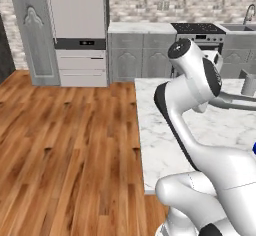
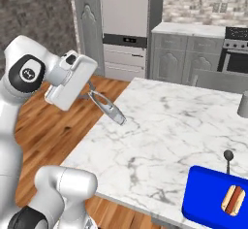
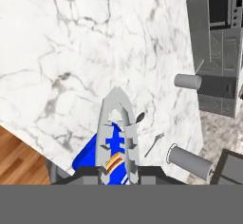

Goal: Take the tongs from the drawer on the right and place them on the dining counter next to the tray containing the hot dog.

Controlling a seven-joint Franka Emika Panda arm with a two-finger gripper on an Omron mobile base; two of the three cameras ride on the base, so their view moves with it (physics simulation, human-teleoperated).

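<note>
In the right base view the tool [image 2: 92, 94] hangs over the wood floor [image 2: 43, 121] just off the far part of the tabletop's left edge, narrowly closed on the tongs [image 2: 107, 106], whose grey arms reach out past that edge and over the marble. The hand view confirms the grip: the tongs [image 3: 115, 133] rise from between the finger tips with their looped end uppermost. Across the middle the slab is bare and open, with a long free left edge bordering the floor. Toward the right near edge sits the tray [image 2: 203, 196], its right side cut off by the picture border; the hot dog [image 2: 233, 199] lies inside it near that border. Just behind the tray stands a small dark-headed utensil [image 2: 228, 157], hard to identify. A grey cylinder [image 2: 242, 104] at the right margin is also cropped. In the hand view the tray [image 3: 85, 154] is largely hidden behind the tongs. In the left base view the arm's own body covers most of the tabletop's [image 1: 150, 130] right part.
</note>
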